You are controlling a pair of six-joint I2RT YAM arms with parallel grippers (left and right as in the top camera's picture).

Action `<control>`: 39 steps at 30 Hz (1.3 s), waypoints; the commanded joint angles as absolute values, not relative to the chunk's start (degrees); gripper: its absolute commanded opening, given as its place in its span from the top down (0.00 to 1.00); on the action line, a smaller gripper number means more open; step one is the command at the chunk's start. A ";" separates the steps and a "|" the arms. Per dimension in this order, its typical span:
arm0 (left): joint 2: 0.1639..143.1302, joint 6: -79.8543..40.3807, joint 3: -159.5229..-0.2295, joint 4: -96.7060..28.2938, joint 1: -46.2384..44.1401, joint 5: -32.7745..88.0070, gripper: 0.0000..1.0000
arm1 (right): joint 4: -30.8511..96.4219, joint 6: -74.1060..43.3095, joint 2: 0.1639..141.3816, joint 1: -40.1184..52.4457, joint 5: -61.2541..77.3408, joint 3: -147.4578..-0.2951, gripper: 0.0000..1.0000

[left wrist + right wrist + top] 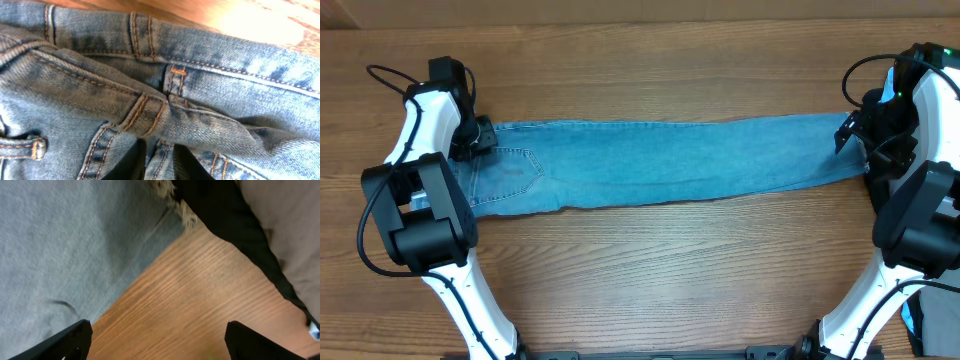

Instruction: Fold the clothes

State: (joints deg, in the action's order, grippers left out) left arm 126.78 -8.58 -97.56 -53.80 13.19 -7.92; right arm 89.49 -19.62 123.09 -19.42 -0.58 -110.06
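The jeans point(670, 160) lie stretched in one long band across the wooden counter point(640, 270). The waist is at the left end and the leg hems are at the right end. They are faded light-blue denim, laid flat, and a stitched back pocket point(515, 170) faces up near the waist.

The left gripper point(475, 138) sits at the waist end, at the far corner of the waistband. In the left wrist view the denim fills the frame, showing orange stitching and a belt loop point(145, 115). The two dark fingers point(131, 162) stand only a little apart at the bottom edge, with a ridge of denim running between them. It is not possible to tell whether they pinch that fold or merely flank it.

The right gripper point(848, 132) is at the near corner of the hem end. Its wrist view shows its fingers point(70, 340) spread wide over bare wood, with nothing between them. The grey-blue leg lies to one side of the gap, its frayed hem point(175, 200) just ahead, so this gripper is open and holds nothing.
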 commanded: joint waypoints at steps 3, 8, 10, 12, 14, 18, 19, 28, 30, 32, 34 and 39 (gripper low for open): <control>126.21 -9.08 -108.92 -62.87 14.39 -9.17 0.86 | 87.70 -19.07 122.39 -19.64 -0.36 -109.91 0.11; 126.21 -14.44 -122.93 -79.48 13.89 -7.51 0.85 | 87.72 -19.16 122.39 -19.64 -0.34 -109.91 0.11; 126.21 -14.41 -124.38 -83.02 13.80 -5.50 0.85 | 87.90 -19.62 122.39 -19.64 -0.36 -109.78 0.11; 126.28 -14.48 -123.68 -85.84 13.74 -4.40 0.85 | 87.48 -19.66 122.39 -19.57 -0.36 -108.88 0.11; 126.28 -15.07 -120.81 -86.11 13.69 -4.43 0.84 | 86.48 -20.12 122.39 -19.57 -0.25 -107.20 0.11; 126.28 -16.27 -112.18 -84.73 13.69 -4.40 0.90 | 83.96 -20.18 122.39 -19.57 1.80 -103.57 0.11; 126.28 -16.86 -110.13 -84.53 13.69 -4.38 0.91 | 83.37 -20.14 122.39 -19.57 2.04 -102.94 0.11; 126.28 -16.88 -98.72 -74.39 13.91 -4.58 0.91 | 82.50 -20.14 122.39 -19.57 2.24 -102.21 0.11; 126.28 -16.73 -97.38 -71.11 13.91 -5.82 0.91 | 82.50 -20.14 122.39 -19.57 2.24 -102.21 0.11; 126.28 -16.71 -96.23 -67.57 13.91 -6.98 0.91 | 82.50 -20.14 122.39 -19.57 2.24 -102.21 0.11; 126.28 -16.25 -93.91 -62.00 13.91 -7.05 0.90 | 82.54 -19.90 122.39 -19.57 2.24 -102.21 0.10; 126.28 -14.35 -87.53 -52.25 13.91 -7.86 0.91 | 82.78 -19.51 122.39 -19.57 2.24 -102.21 0.10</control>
